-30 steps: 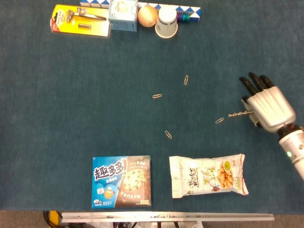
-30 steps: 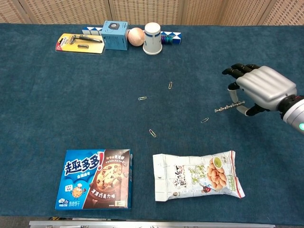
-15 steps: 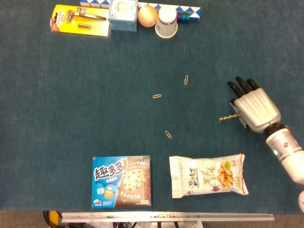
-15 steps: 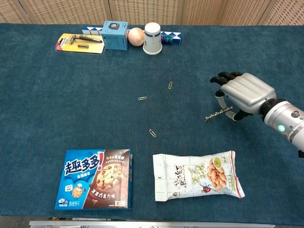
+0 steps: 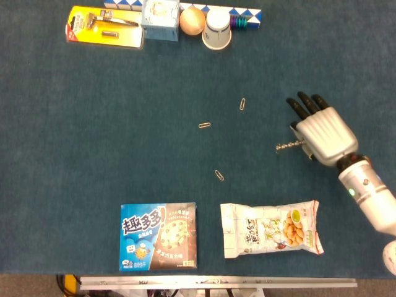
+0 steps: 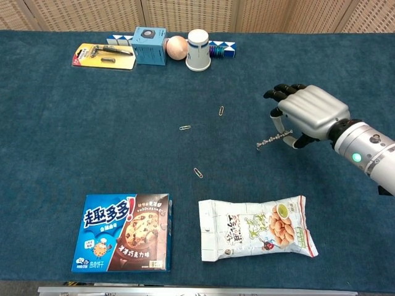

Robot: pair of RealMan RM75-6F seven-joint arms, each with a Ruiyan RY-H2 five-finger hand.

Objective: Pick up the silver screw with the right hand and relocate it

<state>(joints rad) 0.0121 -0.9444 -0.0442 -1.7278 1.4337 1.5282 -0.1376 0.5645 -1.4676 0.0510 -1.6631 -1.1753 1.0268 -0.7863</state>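
Observation:
My right hand [image 5: 322, 131] [image 6: 305, 113] hovers over the right part of the blue table, its back turned up and its dark fingers pointing away. It pinches the silver screw [image 5: 287, 146] [image 6: 268, 142], which sticks out to the left of the hand, roughly level, above the cloth. The screw's right end shows between the thumb and fingers. No view shows my left hand.
Three paper clips [image 5: 242, 104] [image 5: 204, 125] [image 5: 219, 175] lie left of the hand. A snack bag [image 5: 272, 228] and a cookie box [image 5: 158, 236] lie near the front edge. At the back stand a razor pack [image 5: 104, 26], a small box [image 5: 160, 12], an egg-like ball [image 5: 192, 21] and a paper cup [image 5: 217, 29].
My right hand has carried the screw leftward and a little away from me over the table. A paper clip seen by the screw earlier no longer shows.

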